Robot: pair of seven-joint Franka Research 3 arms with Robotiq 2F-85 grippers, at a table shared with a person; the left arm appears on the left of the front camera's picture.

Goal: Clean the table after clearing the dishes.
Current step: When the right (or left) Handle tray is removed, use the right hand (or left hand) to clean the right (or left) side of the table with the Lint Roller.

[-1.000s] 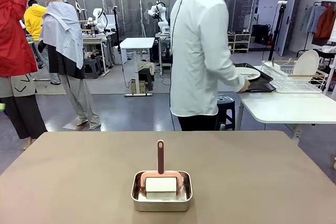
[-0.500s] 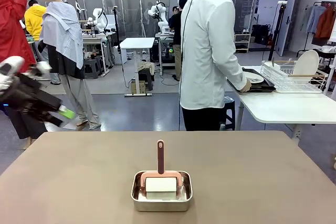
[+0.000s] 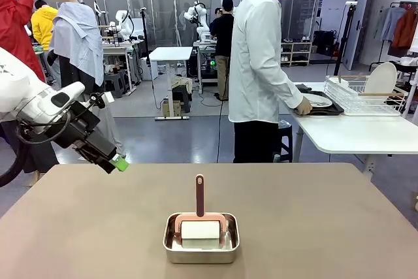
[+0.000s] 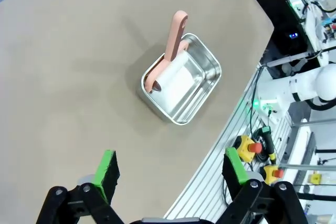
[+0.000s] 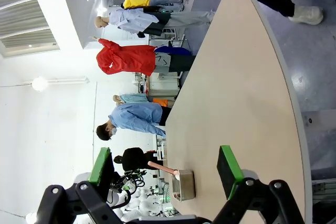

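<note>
The table (image 3: 313, 213) is a wide taupe top. Near its front middle a small steel pan (image 3: 200, 238) holds a white roller with a pink handle (image 3: 199, 195). My left gripper (image 3: 116, 161) hangs open above the table's far left edge, well left of the pan. In the left wrist view the open left gripper (image 4: 170, 169) looks down on the pan (image 4: 202, 85) and roller (image 4: 176, 80). My right gripper (image 5: 165, 166) is open with nothing between its fingers; the table (image 5: 236, 77) and the pan (image 5: 184, 184) lie beyond it. The dishes, a white plate (image 3: 318, 100) on a dark tray (image 3: 326, 109), rest on a side table.
A person in a white shirt (image 3: 258, 63) stands beyond the far edge, one hand on the tray. The white side table (image 3: 353, 132) at the right also carries a wire dish rack (image 3: 366, 96) with an upright plate (image 3: 381, 78). Other people stand farther back.
My left arm has come in from the left and swung right and down towards the table's far left edge. The person has shifted right along the white side table.
</note>
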